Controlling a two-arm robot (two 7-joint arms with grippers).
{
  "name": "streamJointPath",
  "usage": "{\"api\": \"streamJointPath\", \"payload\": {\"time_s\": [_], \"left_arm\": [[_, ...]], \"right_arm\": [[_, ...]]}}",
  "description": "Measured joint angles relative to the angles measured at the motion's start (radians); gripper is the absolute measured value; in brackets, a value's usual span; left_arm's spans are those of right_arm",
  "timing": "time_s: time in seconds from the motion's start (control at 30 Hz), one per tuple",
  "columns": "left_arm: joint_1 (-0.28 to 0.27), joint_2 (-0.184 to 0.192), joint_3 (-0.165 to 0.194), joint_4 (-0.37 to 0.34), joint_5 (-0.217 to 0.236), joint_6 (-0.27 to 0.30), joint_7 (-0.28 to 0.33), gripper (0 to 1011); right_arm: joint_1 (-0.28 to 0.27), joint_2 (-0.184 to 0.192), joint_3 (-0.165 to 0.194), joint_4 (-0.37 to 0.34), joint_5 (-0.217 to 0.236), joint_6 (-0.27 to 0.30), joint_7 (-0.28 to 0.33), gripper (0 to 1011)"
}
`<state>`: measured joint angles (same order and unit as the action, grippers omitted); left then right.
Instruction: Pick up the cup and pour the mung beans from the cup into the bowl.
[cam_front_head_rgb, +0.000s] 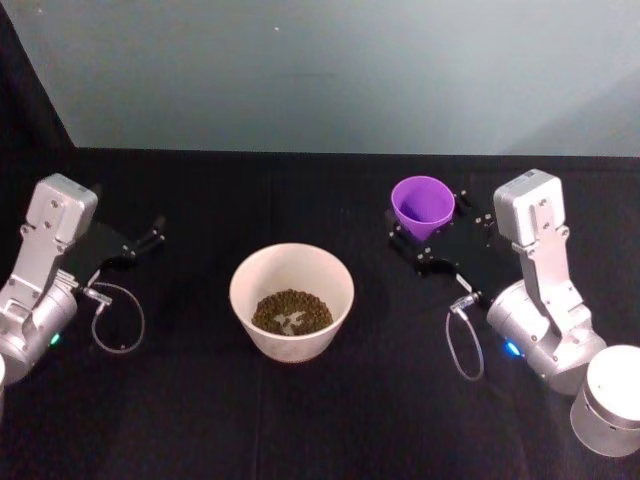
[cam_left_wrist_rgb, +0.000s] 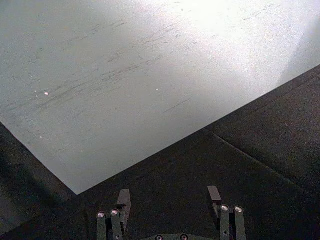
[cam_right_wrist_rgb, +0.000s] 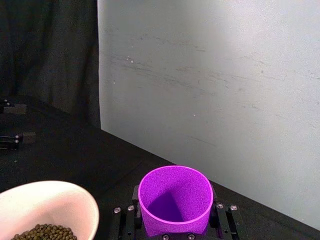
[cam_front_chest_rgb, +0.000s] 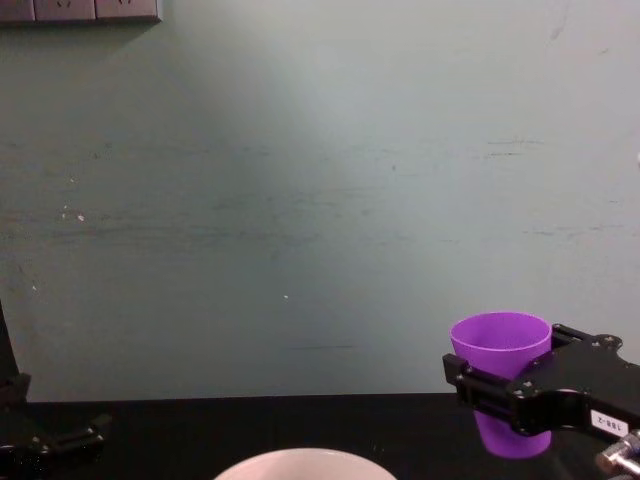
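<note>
From the head view, the right gripper (cam_front_head_rgb: 428, 238) reached toward eleven o'clock, jaws pinching the upright cup (cam_front_head_rgb: 422, 205) at two o'clock from the bowl (cam_front_head_rgb: 292, 300), which held the mung beans (cam_front_head_rgb: 291, 311) on the desk (cam_front_head_rgb: 300, 420). The left gripper (cam_front_head_rgb: 150, 235) lay parked at nine o'clock. The left wrist view showed its jaws spread. The chest view had the cup (cam_front_chest_rgb: 500, 380) raised, level.

The room was dim, and the black table (cam_front_head_rgb: 300, 420) swallowed most of the light. A bright glare washed out the wall (cam_left_wrist_rgb: 165, 65) in the left wrist view. The pictures looked soft and grainy, with few clear shadows.
</note>
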<state>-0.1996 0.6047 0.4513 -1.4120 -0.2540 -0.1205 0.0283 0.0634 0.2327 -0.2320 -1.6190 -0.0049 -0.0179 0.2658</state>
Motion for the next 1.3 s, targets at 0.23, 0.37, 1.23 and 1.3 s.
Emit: {"api": "streamJointPath", "payload": {"time_s": [0.23,0.37,1.23,1.3], "left_arm": [[0.000,0.000,0.000,0.000,0.000,0.000,0.000,1000],[0.000,0.000,0.000,0.000,0.000,0.000,0.000,1000],[0.000,0.000,0.000,0.000,0.000,0.000,0.000,1000],[0.000,0.000,0.000,0.000,0.000,0.000,0.000,1000]], "right_arm": [[0.000,-0.002,0.002,0.000,0.001,0.000,0.000,730],[0.000,0.001,0.000,-0.004,-0.001,0.000,0.001,730],[0.092,-0.004,-0.020,0.288,0.226,-0.201,0.131,730],[0.097,-0.004,-0.027,0.308,0.233,-0.207,0.138,730]]}}
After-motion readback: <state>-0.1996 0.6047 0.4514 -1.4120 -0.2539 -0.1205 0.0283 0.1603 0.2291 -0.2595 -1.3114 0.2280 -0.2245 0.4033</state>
